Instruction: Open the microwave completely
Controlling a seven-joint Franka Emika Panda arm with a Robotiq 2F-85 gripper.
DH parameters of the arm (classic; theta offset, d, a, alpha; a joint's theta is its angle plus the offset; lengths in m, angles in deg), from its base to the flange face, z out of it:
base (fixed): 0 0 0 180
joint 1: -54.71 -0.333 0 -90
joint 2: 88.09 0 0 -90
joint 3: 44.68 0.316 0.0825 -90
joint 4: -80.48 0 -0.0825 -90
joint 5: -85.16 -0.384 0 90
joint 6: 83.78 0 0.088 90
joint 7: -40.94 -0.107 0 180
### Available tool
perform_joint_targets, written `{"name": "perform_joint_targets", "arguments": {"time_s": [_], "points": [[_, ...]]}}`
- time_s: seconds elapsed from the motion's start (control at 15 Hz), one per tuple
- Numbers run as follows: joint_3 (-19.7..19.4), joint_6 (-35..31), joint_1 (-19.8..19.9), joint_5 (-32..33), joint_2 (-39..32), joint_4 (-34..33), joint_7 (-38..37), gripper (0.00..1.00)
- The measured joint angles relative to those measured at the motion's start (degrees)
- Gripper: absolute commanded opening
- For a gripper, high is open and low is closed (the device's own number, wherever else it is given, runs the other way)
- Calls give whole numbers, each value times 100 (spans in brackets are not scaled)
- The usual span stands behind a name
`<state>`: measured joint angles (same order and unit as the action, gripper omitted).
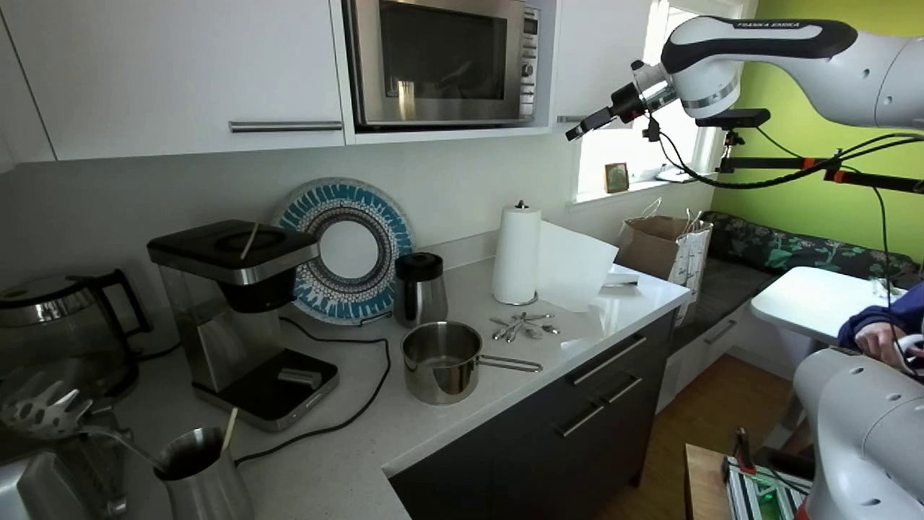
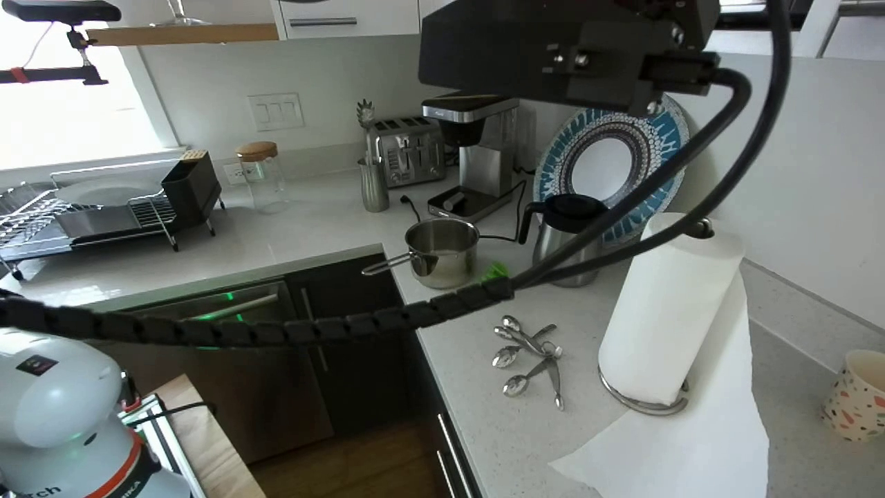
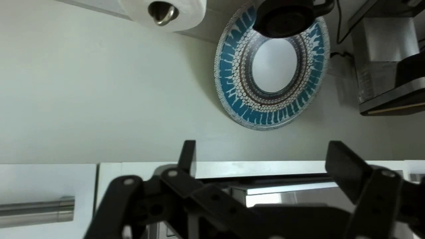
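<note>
- The white cabinets (image 1: 166, 72) frame the microwave (image 1: 451, 61) closely, so draw its door (image 1: 442, 54) outward into the room first, then round, minding the long handle (image 1: 285, 126) on the neighbouring cabinet.
- The arm (image 1: 844, 68) extends from the right of an exterior view; raise it a little, come at the door from the front and leave room for one wide, slow arc.
- The microwave sits in a cabinet opening high over the counter (image 1: 317, 462): brushed steel, top cut off in an exterior view, upside down and partly hidden at the bottom of the wrist view.
- The door looks shut or nearly so; whether it stands slightly ajar I cannot tell. It probably swings from the left, so work at the edge by the control strip (image 1: 530, 58) and carry on until it goes no further.
- The window (image 1: 442, 49) in it is dark glass.
- The control strip is narrow, its markings too small to read.
- The hand (image 3: 262, 144) is spread wide, gripping nothing, low and to the right of the microwave in an exterior view and seemingly clear of it. One fingertip behind the edge may serve better than a pinch.
</note>
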<state>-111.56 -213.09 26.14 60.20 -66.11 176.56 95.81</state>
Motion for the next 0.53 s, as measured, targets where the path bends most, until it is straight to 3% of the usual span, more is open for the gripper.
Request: {"name": "perform_joint_targets", "arguments": {"time_s": [0.53], "points": [[-144, 144, -261, -59, -2, -231, 112, 100]]}}
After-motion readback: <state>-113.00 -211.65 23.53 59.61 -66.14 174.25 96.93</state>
